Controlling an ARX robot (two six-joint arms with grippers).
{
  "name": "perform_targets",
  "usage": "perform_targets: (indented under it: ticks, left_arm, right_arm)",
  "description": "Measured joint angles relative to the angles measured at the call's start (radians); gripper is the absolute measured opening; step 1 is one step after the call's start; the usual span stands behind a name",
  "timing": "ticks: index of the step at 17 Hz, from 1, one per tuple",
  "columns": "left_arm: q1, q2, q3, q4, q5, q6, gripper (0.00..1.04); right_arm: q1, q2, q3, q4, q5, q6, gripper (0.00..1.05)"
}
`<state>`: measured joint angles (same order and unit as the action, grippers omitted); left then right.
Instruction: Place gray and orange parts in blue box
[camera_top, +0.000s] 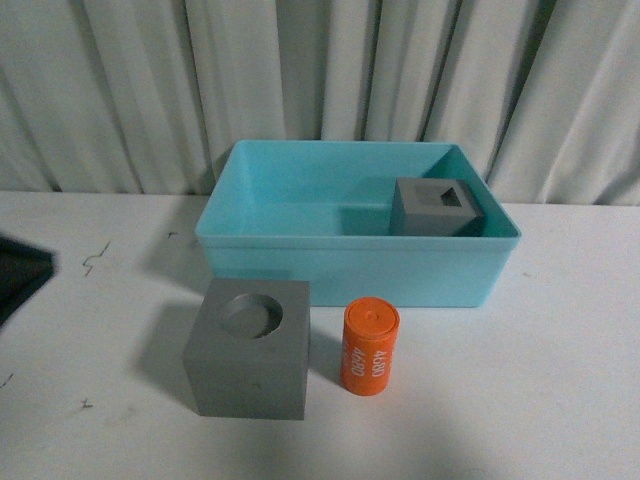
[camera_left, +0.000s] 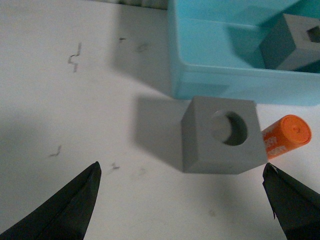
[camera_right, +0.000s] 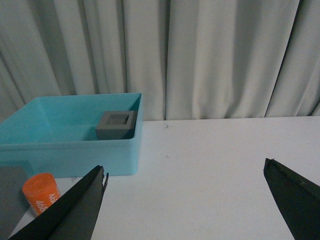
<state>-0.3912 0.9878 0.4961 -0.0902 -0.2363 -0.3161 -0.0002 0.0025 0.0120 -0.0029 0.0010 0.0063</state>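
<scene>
Both claws gape wide, gripping nothing. Left gripper (camera_left: 181, 167) faces the round-recess gray cube (camera_top: 250, 350) without touching it. Just right of that cube stands the orange cylinder (camera_top: 370, 347), both before the blue box (camera_top: 350, 265). Square-recess gray cube (camera_top: 437, 208) sits in the box's right end. Right gripper (camera_right: 185, 166) hangs over the white table (camera_right: 225, 145).

round-holed gray cube (camera_left: 220, 136) beside orange cylinder (camera_left: 286, 136)

Dim, even, cool-toned light is seen throughout. Soft shadows are cast leftward from the blue box (camera_top: 350, 270) and the near gray cube (camera_top: 250, 372), so the light is placed to the right. Slight grain and softness are noticed in the left wrist view.
</scene>
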Motion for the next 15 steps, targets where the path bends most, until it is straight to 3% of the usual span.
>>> perform_targets:
  ticks: [2,6,15]
  left_arm:
    - [-0.061,0.23,0.087,0.09,-0.015,-0.006,0.98]
    - [-0.062,0.538,0.2,0.189,-0.061,0.012,0.98]
    - [-0.077,0.766,0.325,0.236,-0.04,0.056,0.98]
  right_arm:
    - [0.0,0.0,0.0,0.0,0.0,0.0,0.98]
    - [0.0,0.0,0.0,0.0,0.0,0.0,0.98]
    - [0.0,0.0,0.0,0.0,0.0,0.0,0.98]
